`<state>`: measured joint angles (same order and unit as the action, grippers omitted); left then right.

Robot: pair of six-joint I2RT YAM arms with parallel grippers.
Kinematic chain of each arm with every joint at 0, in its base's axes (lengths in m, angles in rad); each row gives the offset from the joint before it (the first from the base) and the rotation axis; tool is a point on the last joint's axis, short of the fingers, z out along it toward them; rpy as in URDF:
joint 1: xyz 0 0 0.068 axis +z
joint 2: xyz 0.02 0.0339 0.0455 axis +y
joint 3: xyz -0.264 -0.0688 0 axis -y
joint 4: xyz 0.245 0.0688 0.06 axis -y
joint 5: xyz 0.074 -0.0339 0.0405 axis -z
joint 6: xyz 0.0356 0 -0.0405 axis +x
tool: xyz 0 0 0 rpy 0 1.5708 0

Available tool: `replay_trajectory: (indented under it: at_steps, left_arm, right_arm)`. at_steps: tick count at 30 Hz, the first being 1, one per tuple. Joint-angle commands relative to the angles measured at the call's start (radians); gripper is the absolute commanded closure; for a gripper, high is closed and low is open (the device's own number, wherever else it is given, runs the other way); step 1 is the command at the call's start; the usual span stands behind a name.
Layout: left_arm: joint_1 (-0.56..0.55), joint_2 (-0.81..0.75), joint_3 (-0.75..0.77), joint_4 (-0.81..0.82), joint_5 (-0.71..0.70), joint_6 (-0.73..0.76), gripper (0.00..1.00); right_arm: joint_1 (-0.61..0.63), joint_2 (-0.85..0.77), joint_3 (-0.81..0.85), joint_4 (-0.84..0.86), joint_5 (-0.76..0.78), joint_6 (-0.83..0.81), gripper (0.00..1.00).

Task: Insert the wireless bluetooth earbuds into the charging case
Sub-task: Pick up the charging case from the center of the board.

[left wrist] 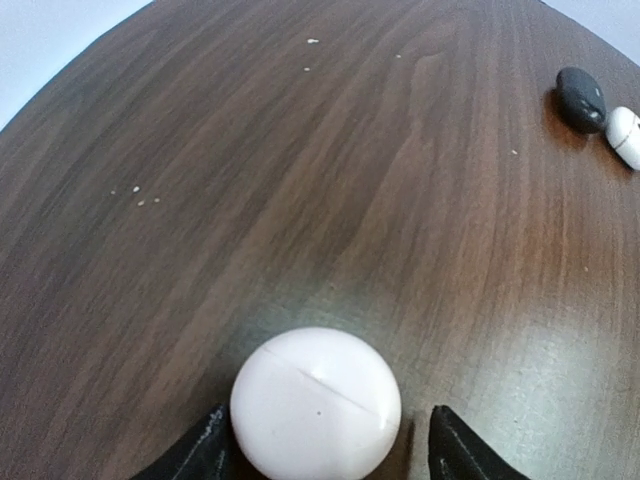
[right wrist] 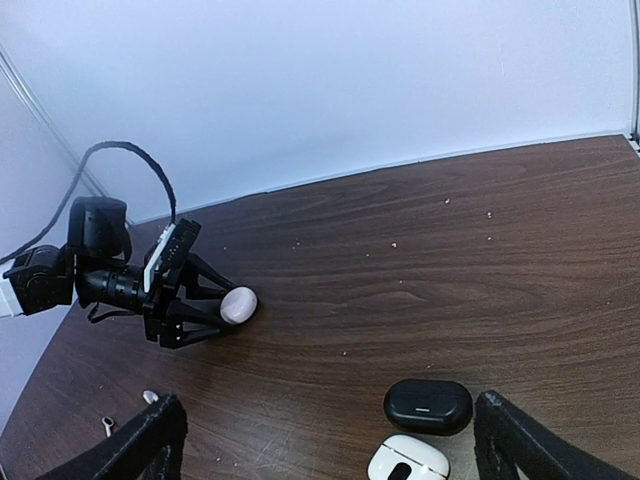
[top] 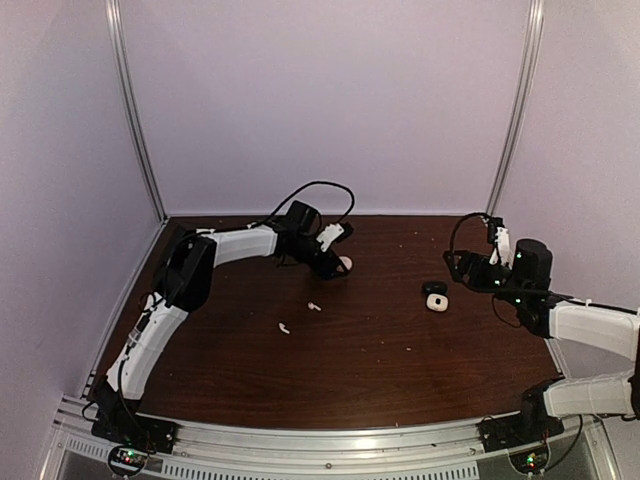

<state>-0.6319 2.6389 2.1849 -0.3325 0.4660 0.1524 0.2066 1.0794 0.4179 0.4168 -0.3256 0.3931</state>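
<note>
A round whitish charging case [left wrist: 316, 403], closed, lies on the dark wood table between the fingers of my open left gripper [left wrist: 330, 455]. The left finger is against it and the right finger stands off with a gap. It also shows in the top view [top: 345, 263] and the right wrist view [right wrist: 238, 304]. Two whitish stemmed earbuds [top: 314, 306] [top: 284, 327] lie loose on the table nearer the arms. My right gripper [right wrist: 330, 425] is wide open and empty, hovering just short of a closed black case [right wrist: 428, 405] and a white case [right wrist: 408, 462]. No black earbuds show.
The black case [top: 434, 287] and the white case [top: 436, 302] sit side by side right of centre, in front of my right gripper [top: 470, 265]. Pale walls close the table at the back and sides. Small crumbs dot the far tabletop.
</note>
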Motion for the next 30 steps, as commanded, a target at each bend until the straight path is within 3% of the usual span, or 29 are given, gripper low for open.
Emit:
replay_trajectory:
  at_steps: [1, 8, 13, 17, 22, 30]
  left_arm:
    - [-0.027, -0.058, -0.094, -0.058, 0.074, 0.109, 0.35]
    - [-0.041, -0.104, -0.153, 0.004, -0.043, 0.086, 0.36]
    - [-0.049, -0.102, -0.166, 0.065, -0.101, 0.030, 0.26]
    - [-0.073, -0.067, -0.136, 0.074, -0.144, 0.031, 0.24]
    - [-0.083, -0.028, -0.079, 0.046, -0.150, 0.027, 0.30]
    - [-0.092, -0.045, -0.118, 0.044, -0.158, 0.054, 0.43]
  right_arm:
    - [-0.007, -0.001, -0.011, 0.028, -0.022, 0.009, 0.00]
    - [-0.007, 0.008, -0.011, 0.037, -0.033, 0.015, 0.00]
    - [-0.007, 0.015, -0.014, 0.041, -0.040, 0.018, 0.00]
    - [-0.007, 0.026, -0.015, 0.054, -0.058, 0.026, 0.00]
    - [-0.008, 0.054, -0.002, 0.058, -0.062, 0.057, 0.00]
    - [-0.008, 0.081, 0.007, 0.059, -0.098, 0.069, 0.00]
